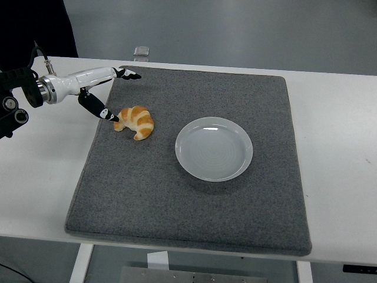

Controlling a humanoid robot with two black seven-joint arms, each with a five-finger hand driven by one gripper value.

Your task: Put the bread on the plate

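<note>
One arm in frame, coming in from the left edge. Left hand (97,88) is over the far-left corner of the mat, white shell with black fingers (128,73) stretched out flat toward the right, spread, holding nothing. Thumb (100,109) angles down and away from the fingers, its tip right at the left end of the croissant; can't tell if it actually touches. Black wrist hardware and a cable sit behind the hand at the left edge.

One croissant (136,121), golden with pale stripes, lying on the mat in its left half, toward the far side. Curved, both ends pointing toward the near edge. It's on the mat, not on the plate, and sits well clear of the plate's rim, to the plate's left and slightly farther back.

One plate (214,148), round, pale grey-white, glossy, concentric rings visible in the well. Nothing in it. It sits roughly mid-mat, a bit right of centre.

One mat (194,212), dark grey felt-like, rectangular with rounded corners, covers most of the middle of the desk. Lies flat; near edge runs close to the desk's near edge.

One desk (341,147), white, bare margins showing left and right of the mat.

One small clear object (141,52) at the desk's far edge, just beyond the mat's far-left corner. Too small to identify.
</note>
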